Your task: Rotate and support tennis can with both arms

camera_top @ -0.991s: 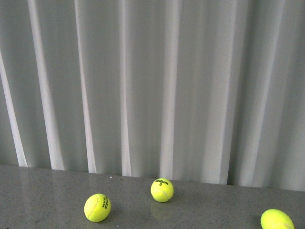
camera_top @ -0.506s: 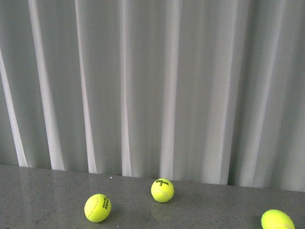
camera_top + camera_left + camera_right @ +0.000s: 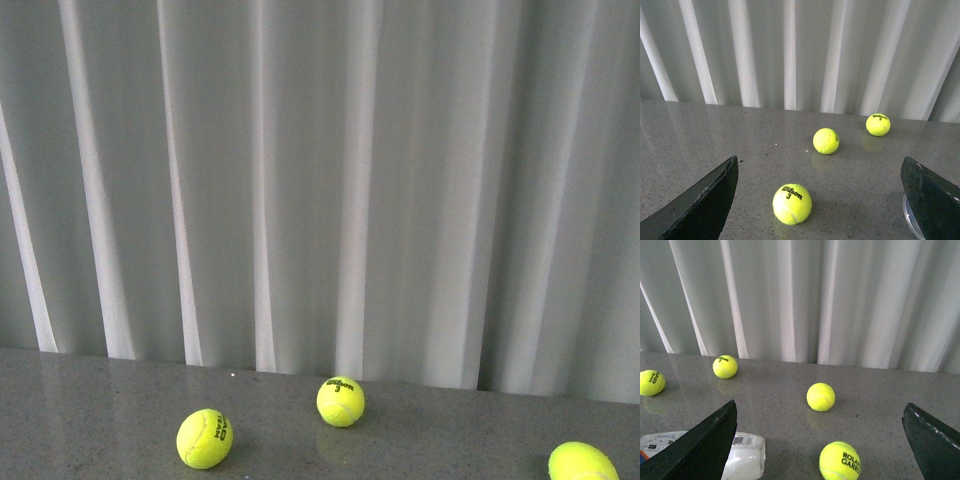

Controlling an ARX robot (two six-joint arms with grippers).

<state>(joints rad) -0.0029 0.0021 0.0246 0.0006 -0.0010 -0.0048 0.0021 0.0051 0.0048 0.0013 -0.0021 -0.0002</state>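
Black fingers of the right gripper (image 3: 819, 403) are standing wide apart, holding nothing; the left gripper (image 3: 818, 160) is gaping likewise. Tennis can (image 3: 747, 457) is lying on its side on the grey table (image 3: 880, 390), just beside one right finger and outside the jaws, its long axis running crosswise to that gripper's reach. Judged nearer: the right gripper.

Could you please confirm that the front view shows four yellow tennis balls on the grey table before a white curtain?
Not quite: the front view shows three tennis balls, not four: left ball, middle ball, right ball, cut by the frame. They lie on the grey table before the white curtain.
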